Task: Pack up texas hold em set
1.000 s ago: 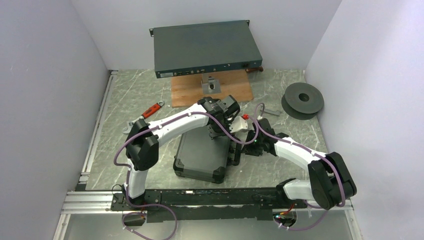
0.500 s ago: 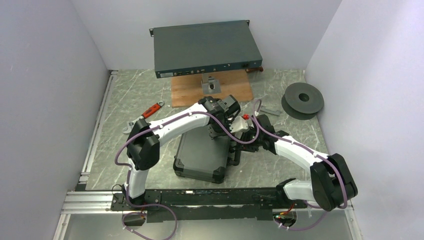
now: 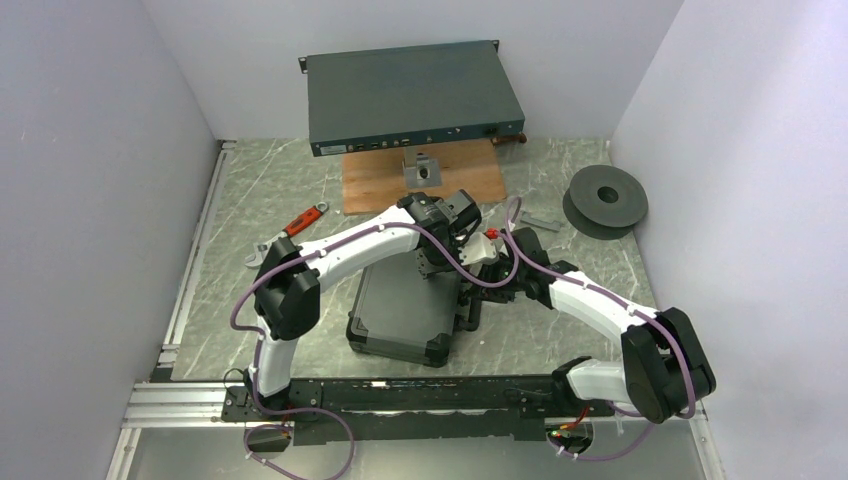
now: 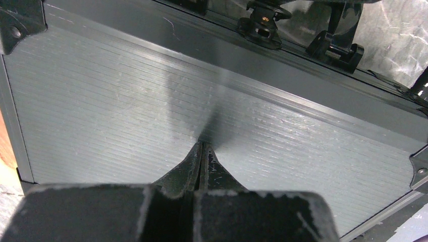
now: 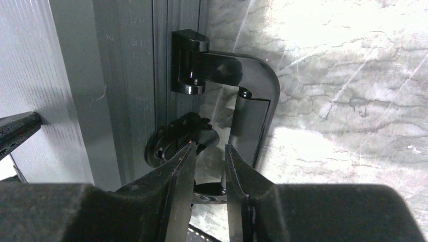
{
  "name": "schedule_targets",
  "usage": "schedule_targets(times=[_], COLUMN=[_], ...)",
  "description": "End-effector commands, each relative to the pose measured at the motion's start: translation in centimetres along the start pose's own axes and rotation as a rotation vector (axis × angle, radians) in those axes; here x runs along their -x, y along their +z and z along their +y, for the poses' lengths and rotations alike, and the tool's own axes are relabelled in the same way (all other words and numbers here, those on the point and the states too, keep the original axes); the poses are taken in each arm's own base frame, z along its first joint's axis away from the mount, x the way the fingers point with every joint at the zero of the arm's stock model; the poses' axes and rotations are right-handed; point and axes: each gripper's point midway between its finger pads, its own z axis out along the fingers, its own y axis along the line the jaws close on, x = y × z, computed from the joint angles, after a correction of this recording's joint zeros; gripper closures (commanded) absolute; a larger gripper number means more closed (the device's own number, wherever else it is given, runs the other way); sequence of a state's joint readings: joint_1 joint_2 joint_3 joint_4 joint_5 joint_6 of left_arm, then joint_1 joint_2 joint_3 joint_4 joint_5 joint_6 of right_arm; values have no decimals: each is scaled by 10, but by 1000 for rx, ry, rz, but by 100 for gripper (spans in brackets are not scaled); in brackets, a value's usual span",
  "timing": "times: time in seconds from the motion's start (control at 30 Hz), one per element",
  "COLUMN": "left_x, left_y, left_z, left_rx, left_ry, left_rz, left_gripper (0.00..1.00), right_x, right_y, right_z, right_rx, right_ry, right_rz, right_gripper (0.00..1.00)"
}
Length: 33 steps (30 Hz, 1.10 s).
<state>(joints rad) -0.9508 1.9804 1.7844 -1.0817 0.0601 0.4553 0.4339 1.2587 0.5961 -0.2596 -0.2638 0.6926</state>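
case (image 3: 400, 315) contents unseen — shut, latch (image 5: 174, 141) half-covered

Black ribbed case (image 3: 405, 312), closed, lying flat

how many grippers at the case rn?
2. The left gripper, shut, has its tips on the lid. The right gripper is at the latch beside the handle, jaws slightly apart. None hidden.
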Motion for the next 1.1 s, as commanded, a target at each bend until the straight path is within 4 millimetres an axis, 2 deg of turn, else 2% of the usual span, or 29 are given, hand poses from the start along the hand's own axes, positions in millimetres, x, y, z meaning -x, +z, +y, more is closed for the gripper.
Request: schedule_targets(times=[0.0,0.4,0.73,0.9,1.07], left_x=[-29,-30,-29,-29,-30], left_y=[26,38,35,34,34], left_z=[-41,-43,-41,-39,-38], left_rx=[-189,-180,-179,-183,-187], left_ry=[-22,-39,-50,-61,-70], left_rz=[151,242,218,211,207], left_gripper=[100,100,100,100,100], right_x=[17,15,13,7,4], right_y=[-3,-2,-10,-9,-17], right_z=[22,33,75,83,95], right_rx=[61,102,317,350,400], right_ry=[-18,-22,-64,-73,-89], right_rz=[-48,-43,-66,-52,-58], right_gripper=[70,70,70,70,70])
